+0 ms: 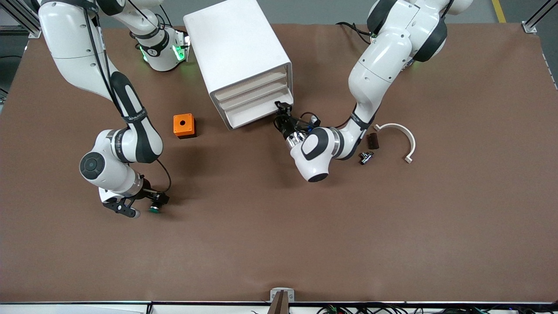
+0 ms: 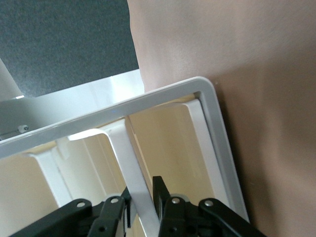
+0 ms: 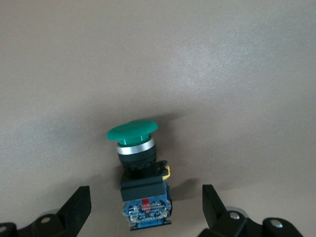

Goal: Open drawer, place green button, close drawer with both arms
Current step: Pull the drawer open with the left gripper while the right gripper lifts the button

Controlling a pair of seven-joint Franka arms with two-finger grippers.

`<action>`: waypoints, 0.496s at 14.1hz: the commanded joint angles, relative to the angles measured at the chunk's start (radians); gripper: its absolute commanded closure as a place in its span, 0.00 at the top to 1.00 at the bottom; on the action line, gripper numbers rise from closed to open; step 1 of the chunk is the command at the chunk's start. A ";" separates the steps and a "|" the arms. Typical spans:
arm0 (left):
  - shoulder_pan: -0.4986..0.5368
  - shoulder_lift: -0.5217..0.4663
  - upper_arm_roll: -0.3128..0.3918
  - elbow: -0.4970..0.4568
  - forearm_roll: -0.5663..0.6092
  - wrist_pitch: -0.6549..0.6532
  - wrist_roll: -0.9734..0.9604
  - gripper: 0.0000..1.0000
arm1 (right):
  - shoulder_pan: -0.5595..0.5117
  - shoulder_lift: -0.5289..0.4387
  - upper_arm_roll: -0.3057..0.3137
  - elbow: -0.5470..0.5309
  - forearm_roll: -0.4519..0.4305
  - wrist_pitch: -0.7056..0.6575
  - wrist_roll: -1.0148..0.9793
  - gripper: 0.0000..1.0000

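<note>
The button [image 3: 140, 168] lies on its side on the brown table, green cap pointing away from my right gripper [image 3: 145, 207]. That gripper is open, low at the table, with a finger on each side of the button's blue body and a gap on both sides. In the front view the button [image 1: 154, 210] and right gripper [image 1: 148, 204] are toward the right arm's end. The white drawer cabinet [image 1: 237, 52] stands at the middle back. My left gripper [image 1: 282, 112] is at a drawer above its lowest one [image 1: 255, 115], fingers closed on the drawer's white front lip [image 2: 129, 158].
An orange box with a hole [image 1: 184, 125] sits beside the cabinet toward the right arm's end. Near the left arm lie a white curved bracket [image 1: 401, 135], a small dark block [image 1: 372, 141] and a small black-and-metal part [image 1: 365, 157].
</note>
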 commanded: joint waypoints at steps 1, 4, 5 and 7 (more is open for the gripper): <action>0.053 0.009 -0.001 0.007 -0.015 -0.013 -0.011 0.18 | 0.016 0.018 -0.005 0.022 0.012 -0.012 -0.005 0.95; 0.103 0.015 0.001 0.010 -0.013 -0.013 -0.013 0.19 | 0.020 0.018 -0.005 0.020 0.007 -0.049 -0.045 0.55; 0.118 0.019 0.001 0.012 -0.013 -0.013 -0.011 0.20 | 0.019 0.018 -0.005 0.020 0.006 -0.052 -0.049 0.38; 0.138 0.025 0.004 0.013 -0.012 -0.013 -0.010 0.21 | 0.020 0.016 -0.005 0.022 0.006 -0.054 -0.056 0.02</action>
